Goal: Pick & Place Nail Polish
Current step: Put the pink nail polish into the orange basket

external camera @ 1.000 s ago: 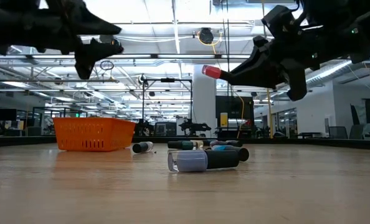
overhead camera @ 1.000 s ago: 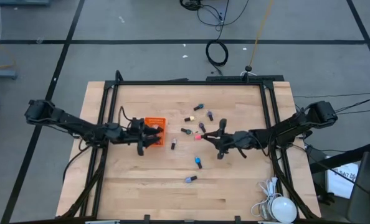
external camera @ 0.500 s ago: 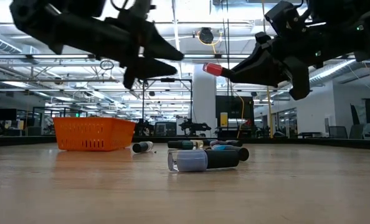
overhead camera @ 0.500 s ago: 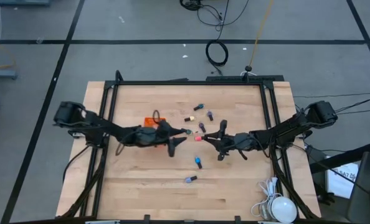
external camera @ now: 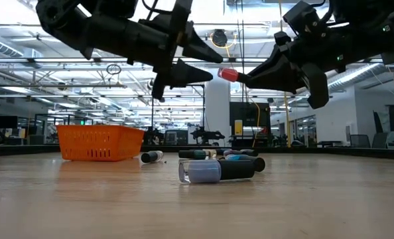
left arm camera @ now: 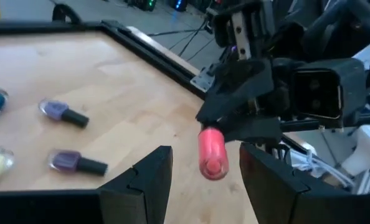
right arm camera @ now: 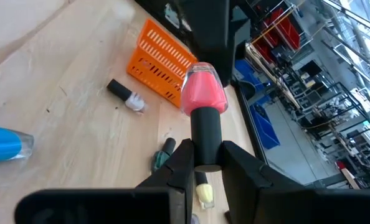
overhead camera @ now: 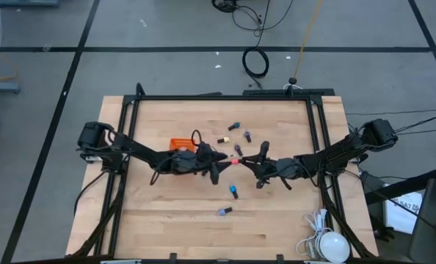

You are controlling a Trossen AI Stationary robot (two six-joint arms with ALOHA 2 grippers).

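left end effector [left arm camera: 200, 171] swung off orange basket [overhead camera: 182, 143] to mid-bench, fingers spread round pink nail polish [left arm camera: 211, 152] — not yet gripped | right end effector [right arm camera: 202, 163] pinched its dark cap, held aloft | handover likely — drop risk

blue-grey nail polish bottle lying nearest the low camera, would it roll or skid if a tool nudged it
The small blue-grey glass nail polish bottle with a dark cap lies on its side on the smooth wooden table, so a nudge would probably roll it. It looks rigid and light, likely to skid or spin if pushed end-on.
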